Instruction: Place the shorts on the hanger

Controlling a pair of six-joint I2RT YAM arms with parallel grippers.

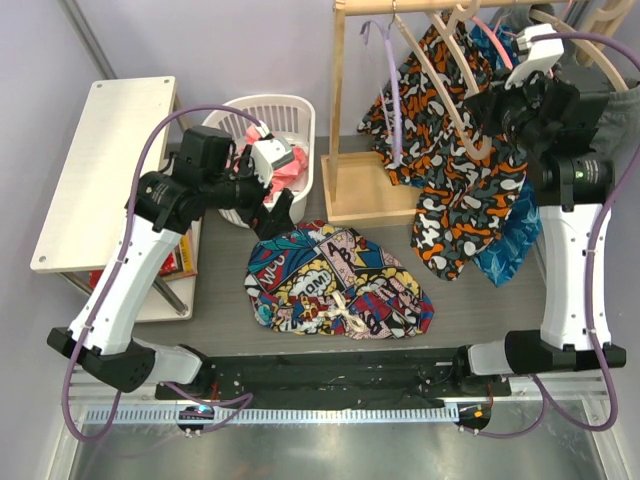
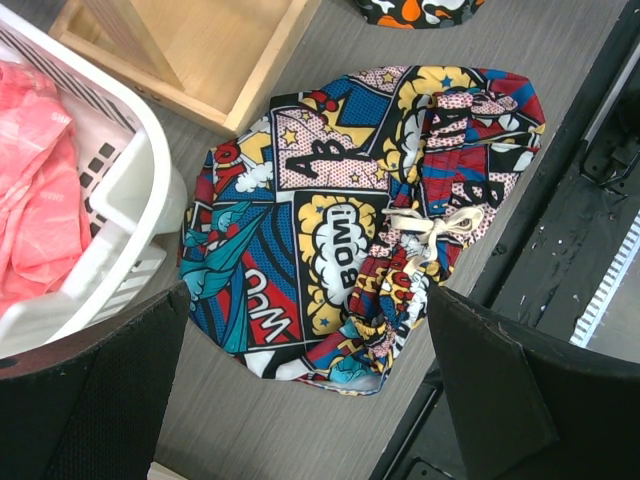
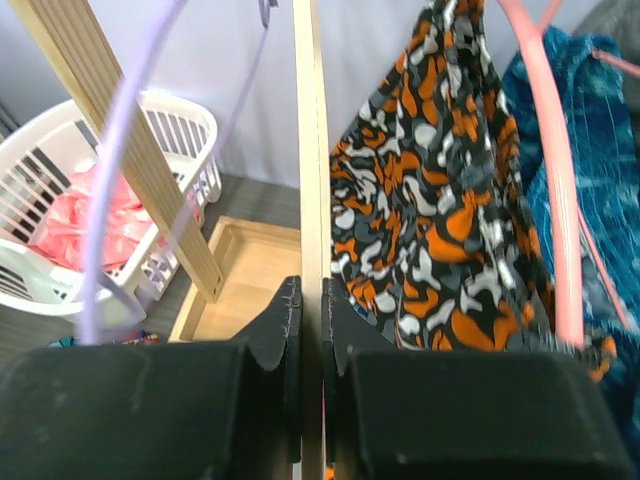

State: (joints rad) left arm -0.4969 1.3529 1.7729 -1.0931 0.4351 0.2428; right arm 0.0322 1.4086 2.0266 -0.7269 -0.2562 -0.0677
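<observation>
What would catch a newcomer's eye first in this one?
The loud comic-print shorts, heaped mid-table with the left fingers open above them. Then the right fingers, up at the wooden rack at the far right, pinched shut on the beige hanger beside the hanging orange-blotched garment.

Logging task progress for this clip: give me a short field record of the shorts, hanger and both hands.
garment: comic-print fabric shorts with white drawstring, lying on grey table, unheld
target: light beige wooden hanger, at the wooden rack
left hand: open, above the shorts
right hand: shut on the hanger
progress: shorts not yet on hanger
</observation>
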